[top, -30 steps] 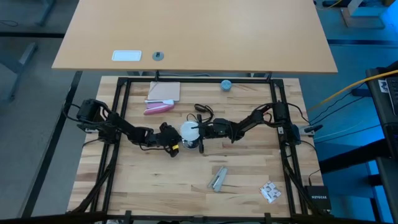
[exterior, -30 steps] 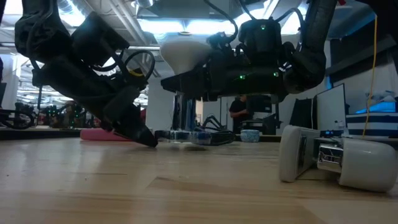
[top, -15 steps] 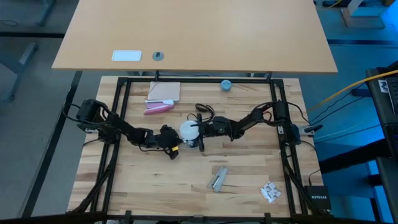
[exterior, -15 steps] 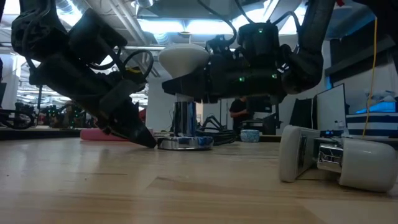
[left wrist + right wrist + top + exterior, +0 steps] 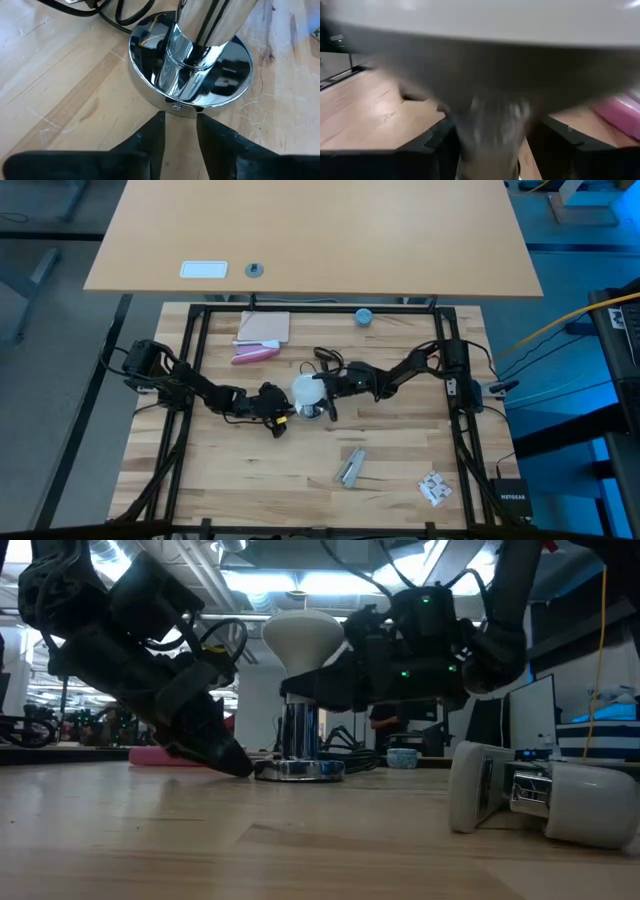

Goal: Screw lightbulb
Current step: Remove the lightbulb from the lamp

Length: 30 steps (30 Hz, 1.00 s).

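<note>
The frosted-white lightbulb stands upright, globe up, its neck going down into the top of the silvery socket. The socket's round base rests flat on the wooden table. My right gripper reaches in level from the table's right and is part open around the bulb below the globe. My left gripper slants down from the table's left. It is open by a narrow gap, with both fingertips at the base's near rim. The socket's black cord loops away toward the far side. My right gripper is part open, with the bulb's narrow neck between its two fingers, just under the globe. The fingers come in level from the table's right. The bulb sits upright on the socket's top. My left gripper's fingertips stand against the base's near rim; I cannot tell whether they touch it.
At the far side lie a pink object, a paper pad and a small blue-grey cap. A silvery piece and a white packet lie nearer the front. A white device lies on the table's right part.
My right gripper has shifted a little toward the table's far right with the bulb. The bulb has gone from tilted to upright over the socket. The socket's base was blurred in motion a second ago and now stands still on the table under the bulb.
</note>
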Motion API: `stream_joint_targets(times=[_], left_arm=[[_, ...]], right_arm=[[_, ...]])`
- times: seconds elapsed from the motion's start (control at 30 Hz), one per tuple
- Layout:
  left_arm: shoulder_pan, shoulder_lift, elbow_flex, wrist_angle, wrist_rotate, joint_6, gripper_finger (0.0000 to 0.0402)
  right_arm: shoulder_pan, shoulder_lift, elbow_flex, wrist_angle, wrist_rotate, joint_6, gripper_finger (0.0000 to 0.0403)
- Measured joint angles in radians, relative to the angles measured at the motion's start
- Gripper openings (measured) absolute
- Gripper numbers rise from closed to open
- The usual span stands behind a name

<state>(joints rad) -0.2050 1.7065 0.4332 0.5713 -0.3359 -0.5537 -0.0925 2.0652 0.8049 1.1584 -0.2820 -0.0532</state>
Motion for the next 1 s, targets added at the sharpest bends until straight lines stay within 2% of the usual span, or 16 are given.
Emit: stream_joint_targets(times=[0.23,0.5,1.0], left_arm=[[0.002,0.001,-0.002,0.016,0.000,-0.014,0.0115],[0.004,0.004,-0.002,0.057,0.006,-0.009,0.0115],[0.004,0.004,-0.001,0.115,-0.001,0.127,0.0115]], right_arm=[[-0.014,-0.028,-0.065,0.071,0.018,-0.004,0.0209],[-0.012,-0.030,-0.064,0.018,0.084,-0.006,0.0209],[-0.013,-0.030,-0.063,-0.007,0.126,-0.004,0.0209]])
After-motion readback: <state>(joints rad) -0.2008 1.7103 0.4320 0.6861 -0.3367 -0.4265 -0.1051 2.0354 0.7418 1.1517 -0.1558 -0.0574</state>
